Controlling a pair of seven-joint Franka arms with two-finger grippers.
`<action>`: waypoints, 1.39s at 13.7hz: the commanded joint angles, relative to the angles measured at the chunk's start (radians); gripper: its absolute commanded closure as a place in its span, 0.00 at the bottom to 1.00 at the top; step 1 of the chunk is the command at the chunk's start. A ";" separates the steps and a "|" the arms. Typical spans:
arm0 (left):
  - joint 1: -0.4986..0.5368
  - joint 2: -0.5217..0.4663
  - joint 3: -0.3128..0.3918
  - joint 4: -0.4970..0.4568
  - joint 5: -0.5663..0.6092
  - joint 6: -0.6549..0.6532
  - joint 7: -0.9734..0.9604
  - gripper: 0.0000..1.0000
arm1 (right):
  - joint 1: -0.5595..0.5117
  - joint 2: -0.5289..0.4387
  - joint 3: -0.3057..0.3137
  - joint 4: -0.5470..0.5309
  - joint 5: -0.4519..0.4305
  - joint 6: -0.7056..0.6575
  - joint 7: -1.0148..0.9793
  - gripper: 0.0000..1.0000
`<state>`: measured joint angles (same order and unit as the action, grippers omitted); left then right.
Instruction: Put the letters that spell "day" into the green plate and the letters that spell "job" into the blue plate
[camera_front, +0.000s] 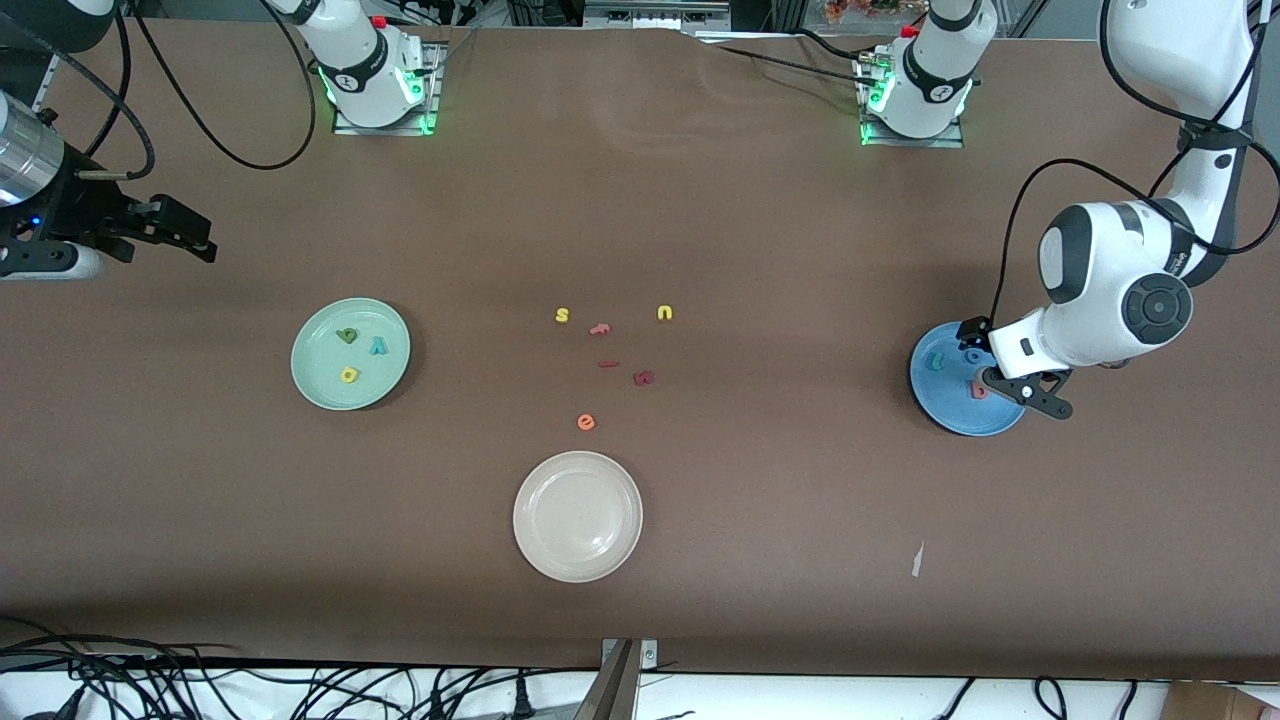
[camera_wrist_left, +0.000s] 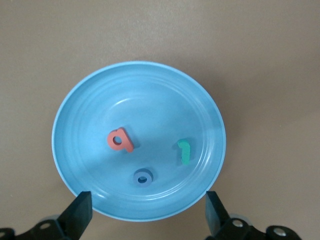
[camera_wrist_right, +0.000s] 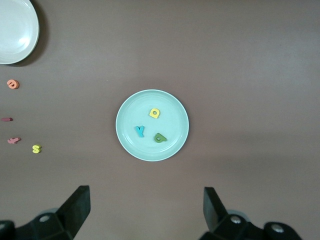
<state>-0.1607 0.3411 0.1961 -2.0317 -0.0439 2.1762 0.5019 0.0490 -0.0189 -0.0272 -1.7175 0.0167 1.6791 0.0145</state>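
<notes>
The bench (camera_front: 700, 220) was a wide brown surface, bare over most of its span, with the two arm bases along its far edge and a tangle of cables below its near edge. Open room lay on every side of the plates.

The green plate (camera_front: 350, 354) sat toward the right arm's end of the bench, holding the dark green d (camera_front: 347, 335), the teal y (camera_front: 378, 346) and the yellow a (camera_front: 348, 374), all apart from one another. The blue plate (camera_front: 950, 410) sat toward the left arm's end, well clear of the bench edge. In it lay the teal j (camera_wrist_left: 184, 151), the pinkish-red b (camera_wrist_left: 120, 140) and the blue o (camera_wrist_left: 143, 177), none touching. A cream-white plate (camera_front: 578, 516) sat nearer the front camera, between the two.

The left tool (camera_front: 1012, 383) hung low over the blue plate, its fingers (camera_wrist_left: 80, 212) spread wide with nothing between them. The right tool (camera_front: 190, 238) waited in the air over bare bench at the right arm's end, also wide and empty.

Between the plates lay loose letters: a yellow s (camera_front: 562, 315), a yellow u (camera_front: 665, 313), an orange e (camera_front: 586, 423), and three small reddish pieces (camera_front: 643, 378) whose shapes I could not read for certain. A pale scrap (camera_front: 916, 560) lay near the front edge.
</notes>
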 joint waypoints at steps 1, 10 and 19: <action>0.007 -0.068 -0.017 -0.056 0.016 0.063 0.000 0.00 | -0.008 0.000 0.004 0.006 0.003 -0.004 -0.018 0.00; 0.003 -0.441 -0.087 0.057 0.030 -0.233 -0.191 0.00 | -0.006 0.000 0.004 0.006 0.002 0.002 -0.021 0.00; 0.027 -0.399 -0.104 0.334 0.032 -0.561 -0.371 0.00 | -0.006 0.000 0.004 0.006 0.003 -0.002 -0.021 0.00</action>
<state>-0.1555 -0.1008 0.1053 -1.7559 -0.0435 1.6534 0.1612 0.0494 -0.0188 -0.0266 -1.7172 0.0167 1.6798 0.0131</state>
